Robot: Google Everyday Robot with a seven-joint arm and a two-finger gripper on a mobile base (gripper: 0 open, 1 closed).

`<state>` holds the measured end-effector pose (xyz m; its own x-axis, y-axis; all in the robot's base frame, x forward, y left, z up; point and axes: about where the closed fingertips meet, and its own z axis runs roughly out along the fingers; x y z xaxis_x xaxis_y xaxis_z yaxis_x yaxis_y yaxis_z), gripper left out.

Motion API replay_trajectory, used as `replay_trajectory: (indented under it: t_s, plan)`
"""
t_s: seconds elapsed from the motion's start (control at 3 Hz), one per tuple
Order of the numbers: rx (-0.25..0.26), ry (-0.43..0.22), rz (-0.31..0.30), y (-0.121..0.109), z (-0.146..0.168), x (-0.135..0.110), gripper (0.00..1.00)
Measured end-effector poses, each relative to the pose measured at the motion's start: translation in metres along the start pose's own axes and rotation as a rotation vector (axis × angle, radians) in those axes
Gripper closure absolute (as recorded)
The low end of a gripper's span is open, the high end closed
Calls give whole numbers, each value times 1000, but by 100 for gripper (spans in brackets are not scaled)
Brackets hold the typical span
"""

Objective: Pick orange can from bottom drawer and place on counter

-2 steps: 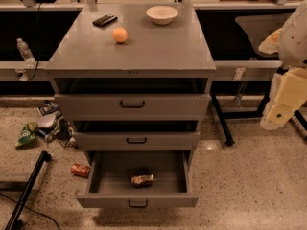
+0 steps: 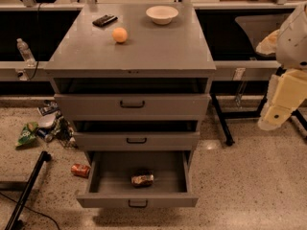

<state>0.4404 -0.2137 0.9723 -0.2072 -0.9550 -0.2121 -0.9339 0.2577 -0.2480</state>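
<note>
The orange can (image 2: 142, 179) lies on its side on the floor of the bottom drawer (image 2: 106, 173), a little right of the middle. The drawer is pulled open toward me, with its dark bar handle (image 2: 137, 203) at the front. The counter (image 2: 158, 42) is the flat grey top of the cabinet above the three drawers. My gripper (image 2: 270, 120) hangs at the end of the cream arm at the far right. It is well to the right of the cabinet, at about the height of the upper drawers, and apart from the can.
On the counter are an orange ball (image 2: 120, 35), a white bowl (image 2: 162, 14) and a dark flat object (image 2: 104, 20). A red-orange can (image 2: 80, 170) and litter (image 2: 29, 133) lie on the floor to the left. A black pole (image 2: 29, 188) slants at the lower left. The two upper drawers stand slightly open.
</note>
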Motion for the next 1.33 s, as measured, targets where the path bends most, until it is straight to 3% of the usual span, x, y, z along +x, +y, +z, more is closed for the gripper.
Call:
replay_trajectory:
  t_s: [0.33, 0.67, 1.33]
  plan:
    - [-42, -46, -12, 2, 46, -5, 0]
    - [-96, -119, -31, 3, 120, -13, 0]
    - [-172, -151, -121, 18, 288, -46, 0]
